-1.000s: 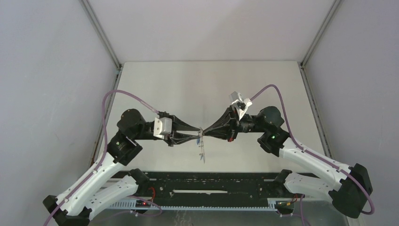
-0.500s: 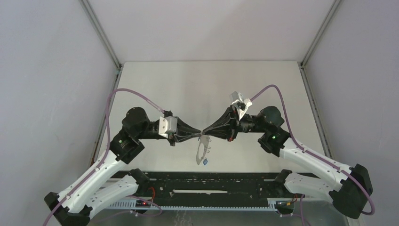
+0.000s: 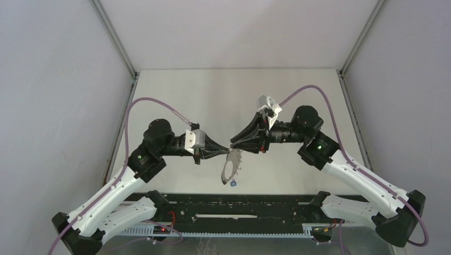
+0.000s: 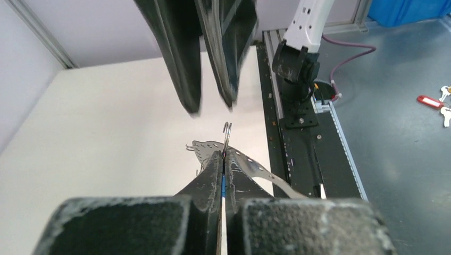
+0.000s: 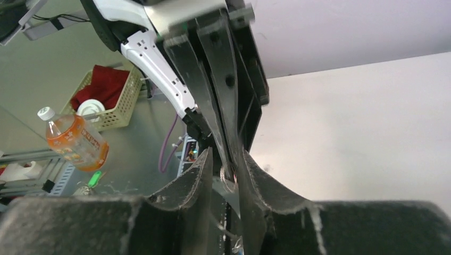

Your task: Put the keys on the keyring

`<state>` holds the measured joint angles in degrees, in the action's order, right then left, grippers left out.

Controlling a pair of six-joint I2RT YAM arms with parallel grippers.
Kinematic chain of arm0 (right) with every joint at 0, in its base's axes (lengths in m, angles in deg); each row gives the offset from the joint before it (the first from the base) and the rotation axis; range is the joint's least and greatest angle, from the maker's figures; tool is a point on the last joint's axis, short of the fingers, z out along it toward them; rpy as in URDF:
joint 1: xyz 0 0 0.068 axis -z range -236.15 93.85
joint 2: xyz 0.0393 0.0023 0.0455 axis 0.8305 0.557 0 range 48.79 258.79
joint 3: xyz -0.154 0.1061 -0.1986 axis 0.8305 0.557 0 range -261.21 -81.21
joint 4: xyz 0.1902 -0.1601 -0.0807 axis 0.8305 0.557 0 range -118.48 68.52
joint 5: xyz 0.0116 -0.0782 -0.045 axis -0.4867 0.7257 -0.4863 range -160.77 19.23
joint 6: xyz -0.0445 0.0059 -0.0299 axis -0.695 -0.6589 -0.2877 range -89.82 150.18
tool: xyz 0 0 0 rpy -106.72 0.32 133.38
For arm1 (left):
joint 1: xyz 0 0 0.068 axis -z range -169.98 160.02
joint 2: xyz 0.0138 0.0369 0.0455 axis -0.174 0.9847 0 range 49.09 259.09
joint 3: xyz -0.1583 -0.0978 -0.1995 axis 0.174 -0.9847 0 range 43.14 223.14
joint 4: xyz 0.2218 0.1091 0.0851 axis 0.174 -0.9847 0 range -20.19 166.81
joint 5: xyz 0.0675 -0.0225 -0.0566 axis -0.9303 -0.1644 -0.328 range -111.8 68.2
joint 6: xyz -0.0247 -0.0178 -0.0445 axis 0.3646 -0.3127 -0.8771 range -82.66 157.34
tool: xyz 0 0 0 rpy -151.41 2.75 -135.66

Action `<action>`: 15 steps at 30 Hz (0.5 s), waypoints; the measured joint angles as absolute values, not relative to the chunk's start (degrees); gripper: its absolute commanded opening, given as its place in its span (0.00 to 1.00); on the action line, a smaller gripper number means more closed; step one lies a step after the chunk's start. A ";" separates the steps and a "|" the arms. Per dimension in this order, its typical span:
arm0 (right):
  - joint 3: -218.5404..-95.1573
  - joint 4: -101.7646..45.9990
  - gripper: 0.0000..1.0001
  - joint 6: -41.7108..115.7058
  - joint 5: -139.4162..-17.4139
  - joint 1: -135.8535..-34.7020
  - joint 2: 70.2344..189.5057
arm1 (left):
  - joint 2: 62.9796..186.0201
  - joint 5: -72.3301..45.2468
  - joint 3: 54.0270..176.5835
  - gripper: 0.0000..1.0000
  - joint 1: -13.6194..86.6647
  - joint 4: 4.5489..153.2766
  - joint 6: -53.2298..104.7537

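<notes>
- The keyring hangs in the air above the counter, between the two arms. It is pinched at its upper rim by the left hand, whose fingers are pressed flat together on the metal.
- The right hand sits just above that pinch. Its fingers are a narrow gap apart and hold nothing (the left wrist view shows them clear of the hoop).
- A small blue key tag dangles at the hoop's lowest point, so one key looks already hung there.
- A blue sliver shows between the left fingers; whether it is the second key's tag cannot be told.
- The hoop looks thin, light and stiff, and its bare metal is likely slippery. Held at one point, it will probably swing and twist.
- The best hold is likely on the flat of the rim, close beside the wire loop being worked.
- The keys are tiny and are best taken by the plastic tag, which offers a broader surface to grip.
- No writing can be read: the tag is too small, and the label on the bottle beyond the counter is blurred.
</notes>
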<state>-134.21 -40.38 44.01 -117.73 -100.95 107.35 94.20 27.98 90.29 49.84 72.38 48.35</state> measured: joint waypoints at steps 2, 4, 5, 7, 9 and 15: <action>-138.67 -33.12 0.43 40.36 -116.92 -100.40 107.35 | 94.98 27.63 90.31 0.00 50.03 70.50 49.40; -143.47 -25.12 0.53 36.05 -115.85 -99.96 107.44 | 95.86 27.04 90.36 0.00 50.03 68.10 50.60; -145.70 -21.28 0.55 33.91 -115.50 -99.85 107.66 | 96.10 26.75 90.40 0.00 50.03 67.29 51.04; -149.62 -14.81 0.56 30.22 -114.72 -99.77 108.54 | 96.60 26.29 90.62 0.00 50.03 65.35 52.00; -154.45 -7.38 0.54 25.95 -114.21 -99.98 110.66 | 96.86 25.99 91.23 0.00 50.03 63.71 53.05; -165.70 10.63 0.46 15.00 -109.14 -104.38 119.11 | 97.69 24.70 95.30 0.00 50.03 60.19 55.97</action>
